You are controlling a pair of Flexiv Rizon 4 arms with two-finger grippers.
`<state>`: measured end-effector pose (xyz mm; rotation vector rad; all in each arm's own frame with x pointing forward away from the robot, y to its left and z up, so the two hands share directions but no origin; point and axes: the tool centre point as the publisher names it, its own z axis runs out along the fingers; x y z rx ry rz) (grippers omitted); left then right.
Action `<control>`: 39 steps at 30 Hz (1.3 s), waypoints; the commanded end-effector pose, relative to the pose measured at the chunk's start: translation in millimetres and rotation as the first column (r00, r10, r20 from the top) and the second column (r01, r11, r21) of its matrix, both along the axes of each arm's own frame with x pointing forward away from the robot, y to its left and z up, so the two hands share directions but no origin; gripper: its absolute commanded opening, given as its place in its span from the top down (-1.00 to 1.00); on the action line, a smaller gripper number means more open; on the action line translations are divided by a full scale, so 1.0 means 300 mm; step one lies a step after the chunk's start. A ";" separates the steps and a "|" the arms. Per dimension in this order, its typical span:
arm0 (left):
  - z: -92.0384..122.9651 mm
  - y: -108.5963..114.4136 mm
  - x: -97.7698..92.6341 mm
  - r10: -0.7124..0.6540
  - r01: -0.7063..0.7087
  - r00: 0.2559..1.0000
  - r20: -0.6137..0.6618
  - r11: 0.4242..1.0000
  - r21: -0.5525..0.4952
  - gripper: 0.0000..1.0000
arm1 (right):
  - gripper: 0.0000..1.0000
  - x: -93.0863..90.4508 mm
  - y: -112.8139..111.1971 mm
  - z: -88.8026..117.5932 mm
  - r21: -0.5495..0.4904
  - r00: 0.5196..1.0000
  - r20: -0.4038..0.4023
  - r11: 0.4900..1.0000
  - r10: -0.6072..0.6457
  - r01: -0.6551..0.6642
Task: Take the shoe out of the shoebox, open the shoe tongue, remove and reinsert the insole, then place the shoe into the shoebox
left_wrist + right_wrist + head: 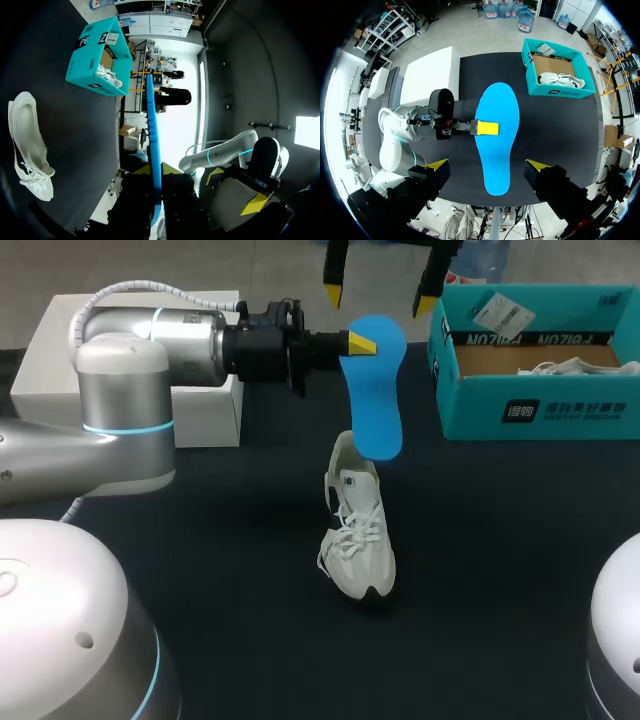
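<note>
Left fingers [360, 343] clamped on the blue insole [376, 400] above the shoe [358, 540] — right fingers [427, 304] spread apart, higher up

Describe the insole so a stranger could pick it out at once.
On the black table, left of the teal shoebox, a white shoe lies in the middle. Held above it by the left claw is the insole: the only bright blue, flat, foot-shaped piece.
</note>
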<state>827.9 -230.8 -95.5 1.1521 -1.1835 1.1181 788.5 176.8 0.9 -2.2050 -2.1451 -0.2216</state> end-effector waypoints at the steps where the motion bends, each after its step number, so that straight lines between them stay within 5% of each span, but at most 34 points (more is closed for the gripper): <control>1: -0.001 0.010 -0.012 0.004 -0.004 1.000 -0.003 1.000 0.001 1.00 | -1.00 -0.030 -0.088 -0.023 0.344 0.986 0.160 0.933 0.052 -0.105; 7: 0.006 0.019 -0.018 0.001 -0.001 1.000 -0.008 1.000 -0.006 1.00 | -1.00 -0.040 -0.123 -0.016 0.495 0.968 0.230 0.844 0.100 -0.205; 17: 0.011 0.040 -0.025 0.000 -0.001 1.000 -0.029 1.000 -0.026 1.00 | -1.00 -0.035 -0.145 -0.078 0.602 0.957 0.260 0.753 0.133 -0.268; 26: 0.019 0.051 -0.015 0.001 -0.002 0.999 -0.040 0.999 -0.033 1.00 | -1.00 -0.028 -0.167 -0.136 0.762 0.929 0.360 0.550 0.082 -0.344; 32: 0.020 0.055 -0.010 -0.001 -0.001 0.999 -0.049 0.999 -0.038 1.00 | -1.00 -0.028 -0.187 -0.205 0.870 0.928 0.372 0.356 -0.020 -0.341; 39: 0.015 0.057 -0.002 0.005 -0.007 0.999 -0.050 0.999 -0.038 1.00 | -1.00 -0.029 -0.203 -0.231 0.903 0.919 0.387 0.230 -0.071 -0.362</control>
